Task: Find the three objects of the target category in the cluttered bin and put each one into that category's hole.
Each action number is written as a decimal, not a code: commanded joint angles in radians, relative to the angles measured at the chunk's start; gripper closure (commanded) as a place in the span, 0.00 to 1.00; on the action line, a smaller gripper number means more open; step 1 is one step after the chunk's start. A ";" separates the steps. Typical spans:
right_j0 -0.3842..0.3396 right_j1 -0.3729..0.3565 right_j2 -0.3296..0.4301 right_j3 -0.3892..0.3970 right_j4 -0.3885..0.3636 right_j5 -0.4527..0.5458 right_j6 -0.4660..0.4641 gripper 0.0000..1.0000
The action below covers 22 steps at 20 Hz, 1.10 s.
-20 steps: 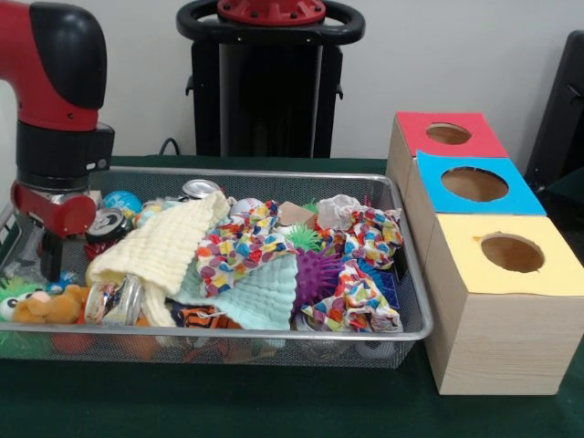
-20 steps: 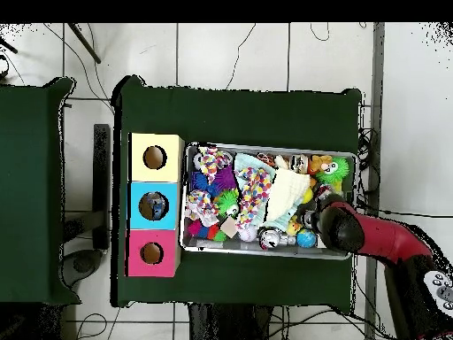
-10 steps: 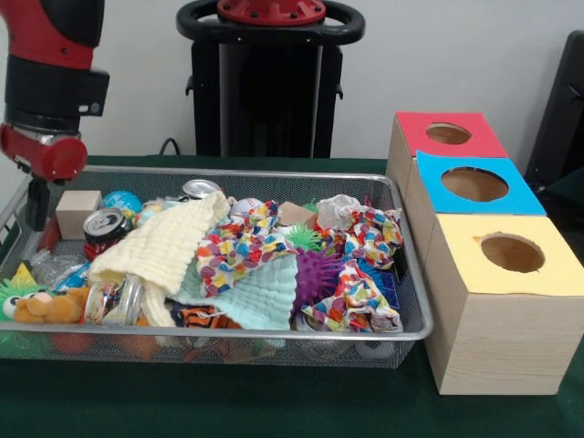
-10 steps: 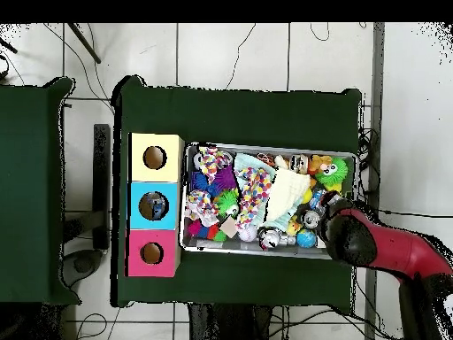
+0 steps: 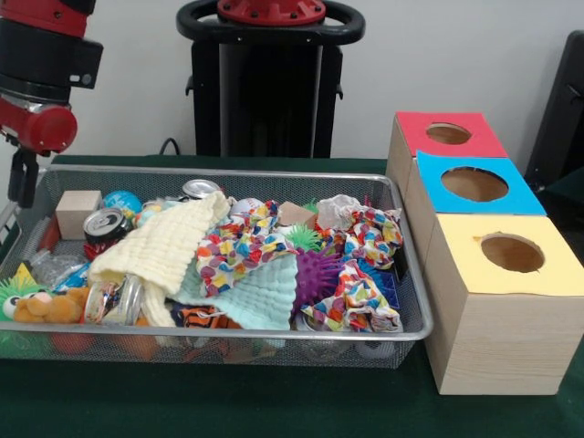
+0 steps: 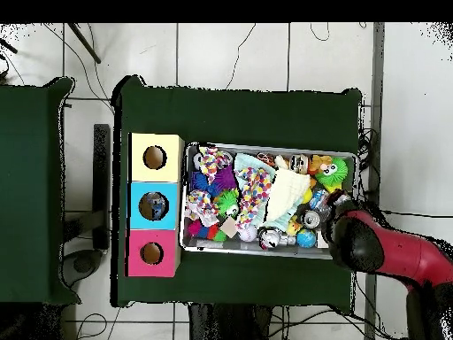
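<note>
One gripper (image 5: 20, 178) is hanging above the bin's (image 5: 274, 173) corner, just beside the block (image 5: 77, 213); its fingers are closed together.

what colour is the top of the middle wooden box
Blue top of the middle wooden box, with a round hole; clearest in the front view.

Robot lab: pedestal (image 5: 270, 82), floor cables (image 6: 265, 53), green-clothed table (image 6: 239, 115).

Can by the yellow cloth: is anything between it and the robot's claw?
Nothing covers the can; its top is bare. The gripper hangs over the bin's end at the front view's left. A wooden block sits near the can there, low in the bin.
</note>
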 commanded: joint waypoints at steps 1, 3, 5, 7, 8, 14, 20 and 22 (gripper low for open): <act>-0.020 0.019 0.082 0.045 0.006 0.112 -0.083 0.00; -0.034 0.024 0.105 0.045 0.001 0.109 -0.104 0.00; -0.026 0.031 0.090 0.046 0.025 0.100 -0.054 0.00; -0.015 0.037 0.072 0.044 0.051 0.100 -0.007 0.00; -0.010 0.040 0.063 0.044 0.064 0.100 0.016 0.00; 0.052 0.109 -0.038 0.020 0.104 0.030 0.141 0.00; 0.146 0.217 -0.201 0.016 0.240 -0.086 0.308 0.00; 0.138 0.243 -0.194 0.024 0.272 -0.104 0.288 0.00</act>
